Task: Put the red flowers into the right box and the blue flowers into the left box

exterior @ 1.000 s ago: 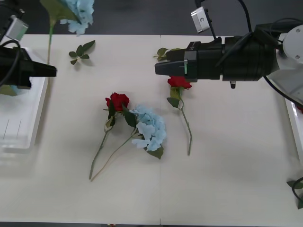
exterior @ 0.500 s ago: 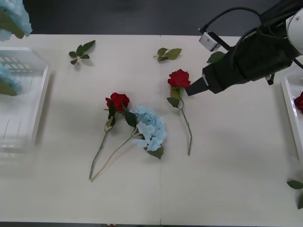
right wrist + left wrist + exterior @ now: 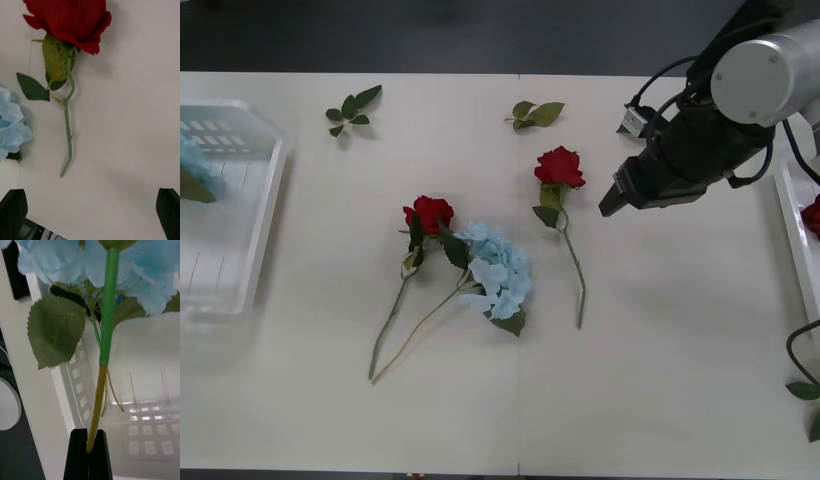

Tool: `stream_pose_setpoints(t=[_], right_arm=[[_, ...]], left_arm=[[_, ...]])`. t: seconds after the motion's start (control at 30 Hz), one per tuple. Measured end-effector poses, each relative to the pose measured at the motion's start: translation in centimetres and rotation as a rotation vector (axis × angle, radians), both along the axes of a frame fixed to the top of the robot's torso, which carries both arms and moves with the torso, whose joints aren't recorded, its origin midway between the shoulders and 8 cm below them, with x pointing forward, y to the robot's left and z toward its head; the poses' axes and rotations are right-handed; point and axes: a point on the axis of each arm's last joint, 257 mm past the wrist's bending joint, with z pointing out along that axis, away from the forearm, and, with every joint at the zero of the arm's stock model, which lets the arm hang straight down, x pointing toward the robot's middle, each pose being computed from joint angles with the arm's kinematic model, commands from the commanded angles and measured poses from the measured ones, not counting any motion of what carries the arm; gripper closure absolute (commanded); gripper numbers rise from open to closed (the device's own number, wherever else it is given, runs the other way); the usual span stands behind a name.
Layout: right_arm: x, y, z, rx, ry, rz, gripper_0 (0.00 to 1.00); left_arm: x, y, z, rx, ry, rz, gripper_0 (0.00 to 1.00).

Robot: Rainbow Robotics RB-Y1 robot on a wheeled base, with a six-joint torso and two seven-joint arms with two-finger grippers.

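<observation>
Nearest you, a red flower and a blue flower lie tangled at bench centre. At two o'clock from them lies a lone rose; your right gripper hovers just beside it at three o'clock, fingers spread. Descend over the stem below the leaves before you close. Farther, your left gripper pinches a blue flower's stem above the left box; lower it, then release.

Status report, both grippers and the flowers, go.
Left gripper shut on blue flower stem over left box. Right gripper open above red rose. Nothing in the way.
</observation>
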Motion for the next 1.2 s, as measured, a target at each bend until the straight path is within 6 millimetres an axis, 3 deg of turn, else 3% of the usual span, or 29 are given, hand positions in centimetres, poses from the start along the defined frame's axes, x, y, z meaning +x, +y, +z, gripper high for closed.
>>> stream_pose_setpoints(t=[0.23, 0.47, 0.5, 0.53, 0.6, 0.63, 0.83, 0.97, 1.2], right_arm=[[3.8, 2.0, -0.6, 0.03, -0.009, -0.131, 0.0], [5.5, 3.5, -2.0, -0.029, -0.067, -0.116, 0.0], [5.6, 3.7, -2.5, -0.04, -0.07, -0.114, 0.0], [5.7, 3.9, -2.8, -0.046, -0.07, -0.115, 0.0], [5.7, 4.4, -3.5, -0.044, -0.065, -0.119, 0.0], [5.8, 4.7, -3.8, -0.038, -0.063, -0.122, 0.0], [6.6, 6.1, -5.2, -0.026, -0.076, -0.141, 0.0], [6.9, 6.9, -6.2, -0.078, -0.111, -0.117, 0.0], [6.8, 7.7, -8.5, -0.118, -0.118, -0.103, 0.0]], left_arm=[[0.1, -0.2, -4.3, -0.006, 0.11, 0.031, 1.0], [0.5, -0.2, -7.6, 0.029, 0.141, 0.012, 1.0], [0.6, -0.4, -8.0, 0.032, 0.145, 0.005, 0.89], [0.7, -0.5, -8.3, 0.038, 0.149, -0.001, 0.6], [0.8, -0.7, -8.6, 0.048, 0.152, -0.01, 0.14], [0.9, -0.7, -8.7, 0.05, 0.152, -0.012, 0.02], [0.9, -0.9, -8.7, 0.044, 0.15, -0.014, 0.0], [1.4, -2.2, -8.7, -0.012, 0.129, -0.028, 0.0], [0.3, -2.0, -5.4, -0.112, 0.099, 0.02, 0.0]])
